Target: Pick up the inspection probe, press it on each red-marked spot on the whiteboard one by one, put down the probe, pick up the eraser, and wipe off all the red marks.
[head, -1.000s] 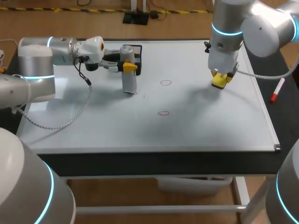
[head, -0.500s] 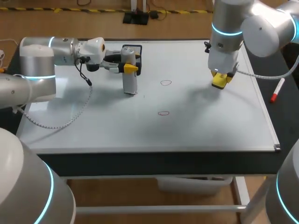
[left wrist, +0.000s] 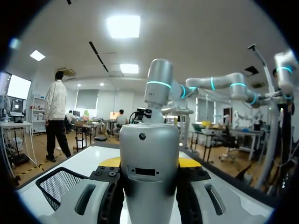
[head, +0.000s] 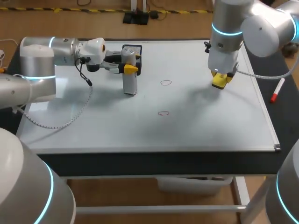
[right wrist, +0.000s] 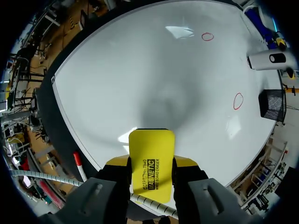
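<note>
A silver inspection probe [head: 129, 84] stands upright on the whiteboard [head: 201, 126], its lower end touching the surface. My left gripper [head: 128, 68] is shut on its upper part from the side; in the left wrist view the probe [left wrist: 149, 158] fills the gap between the fingers. Red circles are drawn at the board's middle [head: 166, 83] and nearer the front [head: 163, 113]. My right gripper [head: 219, 80] hangs over the right part of the board, shut on the yellow eraser [right wrist: 150, 156]. From there both red marks [right wrist: 207, 36] [right wrist: 238, 101] lie to the left.
A black mesh basket [head: 133, 49] sits at the board's far edge just behind the probe. A red marker [head: 277, 91] lies off the board's right edge.
The probe in my left gripper has shifted very slightly and stands a bit straighter. The right arm has not moved.
</note>
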